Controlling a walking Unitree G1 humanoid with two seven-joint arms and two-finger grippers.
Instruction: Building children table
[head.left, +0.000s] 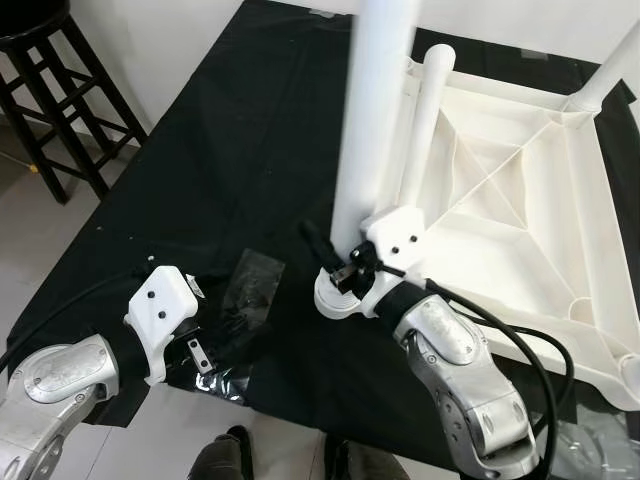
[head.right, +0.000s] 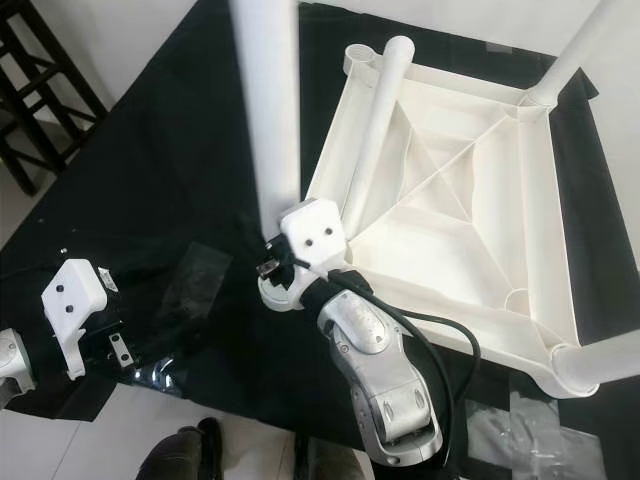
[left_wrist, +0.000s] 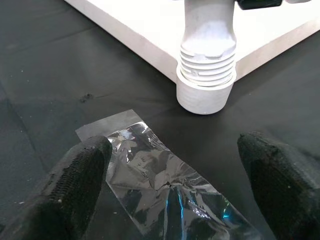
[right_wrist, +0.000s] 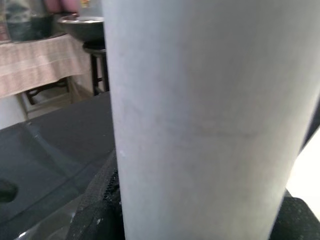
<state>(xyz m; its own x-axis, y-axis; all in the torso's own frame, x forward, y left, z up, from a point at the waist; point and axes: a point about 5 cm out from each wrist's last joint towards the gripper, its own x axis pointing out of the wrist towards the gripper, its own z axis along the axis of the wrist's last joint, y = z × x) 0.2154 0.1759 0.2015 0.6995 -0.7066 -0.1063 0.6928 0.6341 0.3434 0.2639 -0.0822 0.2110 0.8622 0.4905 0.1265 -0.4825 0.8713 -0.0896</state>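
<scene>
A white table top (head.left: 520, 190) lies upside down on a black cloth (head.left: 230, 150). A white table leg (head.left: 375, 110) stands upright with its threaded end (left_wrist: 207, 50) in the near-left corner socket (left_wrist: 205, 95). My right gripper (head.left: 352, 270) is shut on this leg just above the socket, its black fingers (right_wrist: 97, 210) on either side of the tube. Another loose leg (head.left: 430, 120) lies across the underside. Two more legs (head.right: 575, 45) stand in the right corners. My left gripper (left_wrist: 175, 200) hovers open over the cloth to the left of the socket, holding nothing.
A crumpled clear plastic bag (left_wrist: 165, 185) lies on the cloth between my left gripper and the socket. A dark wooden stool (head.left: 50, 90) stands at the far left. A person's shoes (head.left: 220, 455) are at the cloth's near edge.
</scene>
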